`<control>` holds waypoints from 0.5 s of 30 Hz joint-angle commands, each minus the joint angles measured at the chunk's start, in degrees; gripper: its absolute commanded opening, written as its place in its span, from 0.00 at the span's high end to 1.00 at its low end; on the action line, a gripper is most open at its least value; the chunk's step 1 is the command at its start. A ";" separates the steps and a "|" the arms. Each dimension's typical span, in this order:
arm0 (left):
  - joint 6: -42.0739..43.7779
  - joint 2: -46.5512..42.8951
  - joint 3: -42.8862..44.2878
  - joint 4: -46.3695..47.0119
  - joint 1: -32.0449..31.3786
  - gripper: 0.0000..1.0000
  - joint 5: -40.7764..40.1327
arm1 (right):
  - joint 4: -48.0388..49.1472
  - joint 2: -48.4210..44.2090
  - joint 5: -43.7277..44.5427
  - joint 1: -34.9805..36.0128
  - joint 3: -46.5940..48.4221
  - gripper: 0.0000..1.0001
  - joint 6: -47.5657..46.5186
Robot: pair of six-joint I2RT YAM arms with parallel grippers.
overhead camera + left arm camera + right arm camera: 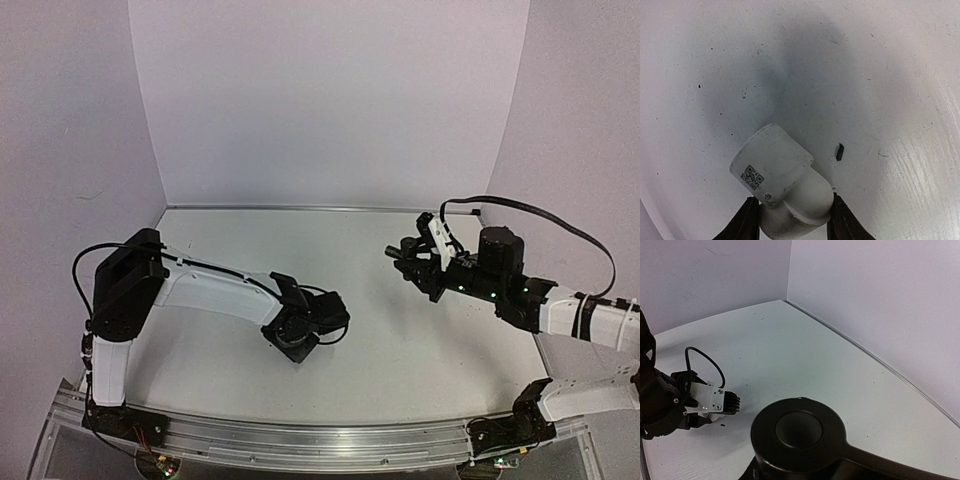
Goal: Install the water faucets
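Left wrist view: white plastic fitting (782, 180), elbow-shaped, sits in the lower centre of the frame on the white table (880, 75). Its squared end points to the upper left and its rounded end runs down between the fingers. Left gripper (795, 220) is closed on it, with one black finger (747, 222) against its left side and the other against its right, at the bottom edge.

Markings: a small black QR code (752, 177) is printed on the fitting's left face. There is a tiny blotchy mark beside it, too small to read. No brand name legible anywhere.

A short black speck (840, 151) lies on the table just right of the fitting, not touching it.

Top view: left gripper (298, 348) points down at the table (420, 340), just left of centre. The fitting is hidden under it in this view.

Right gripper (400, 256) is in the right half of the frame, raised off the table and aimed left. A black spout (392, 252) pokes out of its tip.

Right wrist view: the spout (799, 432) fills the lower centre of the frame. It shows a round head with a shallow dished middle and an arm running off to the lower right. Only part of one finger is seen in this view. Jaws closed, and the spout appears to be held in them.

Far left of the same view: the left arm's wrist with its white camera block (707, 399), low over the table.
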 commanded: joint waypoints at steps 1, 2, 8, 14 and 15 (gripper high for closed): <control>0.89 -3.21 3.95 -0.47 -0.02 0.88 4.47 | 6.40 -2.18 -0.28 -0.01 0.47 1.00 0.31; 0.89 -4.03 4.56 -0.28 0.28 0.90 6.43 | 6.42 -2.12 -0.33 -0.02 0.46 1.00 0.37; -1.98 -10.90 3.62 8.63 6.86 0.95 29.94 | 6.42 -2.38 -0.35 -0.04 0.11 1.00 0.52; -17.21 -14.94 -5.59 32.21 17.40 0.95 67.94 | 6.36 -2.86 -0.20 -0.05 -0.09 1.00 0.67; -20.50 -14.35 -6.70 35.75 18.10 0.95 71.40 | 6.36 -3.00 -0.22 -0.05 -0.11 1.00 0.70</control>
